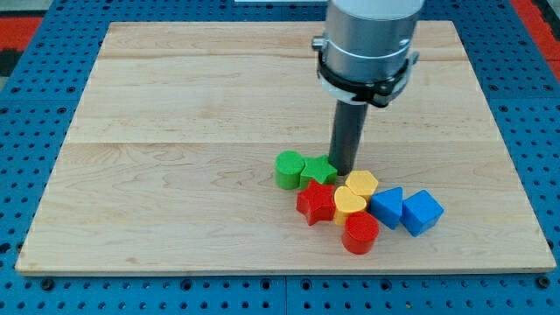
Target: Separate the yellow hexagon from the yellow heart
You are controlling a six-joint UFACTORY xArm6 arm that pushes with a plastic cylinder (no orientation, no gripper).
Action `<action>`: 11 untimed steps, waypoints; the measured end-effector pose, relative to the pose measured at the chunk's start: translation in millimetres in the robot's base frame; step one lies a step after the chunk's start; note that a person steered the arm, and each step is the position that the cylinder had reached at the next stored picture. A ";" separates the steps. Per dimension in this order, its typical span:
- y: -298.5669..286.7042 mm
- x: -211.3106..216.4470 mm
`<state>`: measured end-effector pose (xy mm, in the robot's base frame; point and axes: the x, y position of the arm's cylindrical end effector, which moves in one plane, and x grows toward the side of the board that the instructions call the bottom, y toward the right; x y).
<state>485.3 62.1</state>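
The yellow hexagon [361, 183] lies in a tight cluster of blocks at the lower middle-right of the wooden board. The yellow heart [349, 204] touches it just below and to the left. My tip [344, 170] stands at the cluster's upper edge, right beside the hexagon's upper-left side and against the green star [318, 170]. The rod rises to the grey arm body at the view's top.
A green cylinder [288, 169] sits left of the green star. A red star [316, 203] and a red cylinder [360, 234] flank the heart. A blue triangle-like block [387, 207] and a blue cube [422, 212] lie to the right. The board's [175, 131] bottom edge is near.
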 end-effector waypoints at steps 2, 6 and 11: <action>-40.1 -28.1; 183.9 68.1; 38.5 97.0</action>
<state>582.3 100.6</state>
